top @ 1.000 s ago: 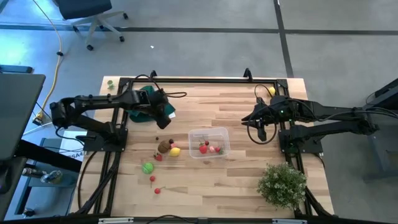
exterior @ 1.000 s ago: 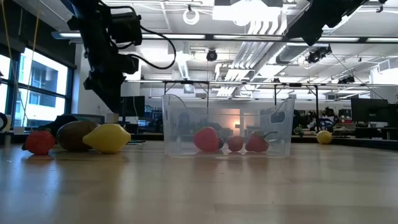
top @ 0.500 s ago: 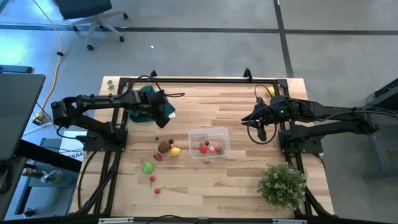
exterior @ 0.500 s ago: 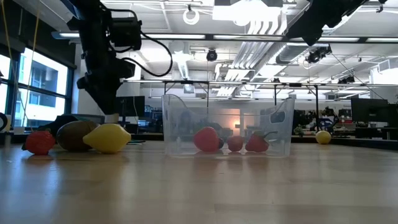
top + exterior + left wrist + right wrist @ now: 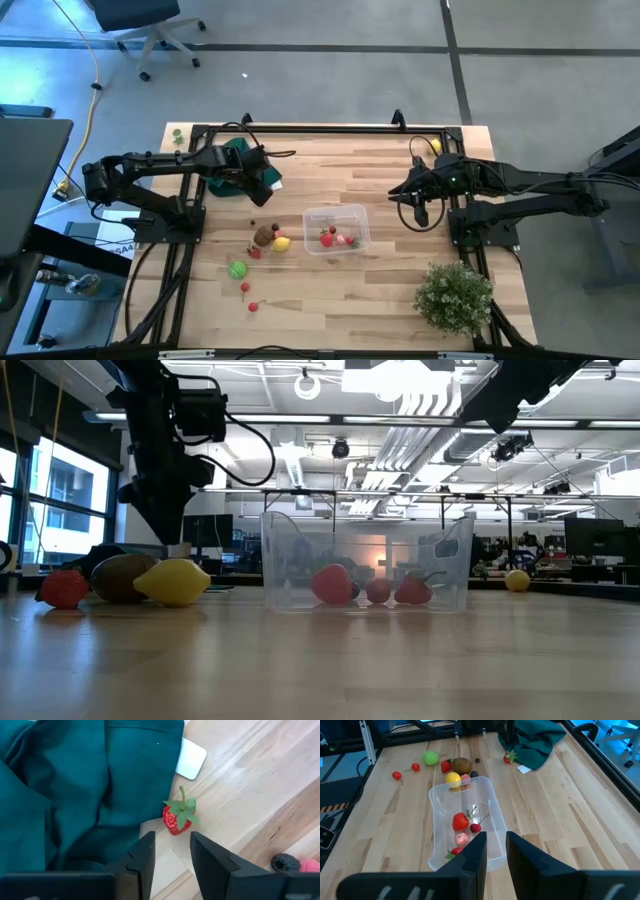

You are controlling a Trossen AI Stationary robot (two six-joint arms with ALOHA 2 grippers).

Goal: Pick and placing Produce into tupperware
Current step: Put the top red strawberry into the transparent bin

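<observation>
The clear tupperware stands mid-table with a few red produce pieces in it. Left of it lie a brown piece, a yellow one, a green one and small red ones. A red strawberry lies on the wood at the edge of the dark green cloth. My left gripper points down just short of the strawberry, open, with bare wood between its fingers. My right gripper hangs high at the table's right, narrowly open, holding nothing.
A white card lies by the cloth. A dark berry and a pink one lie nearby. A yellow piece sits at the far right corner, and a bushy plant stands at the near right.
My left gripper has stayed in place above the cloth's edge and has turned and tipped a little at the wrist. Nothing on the table has moved.
</observation>
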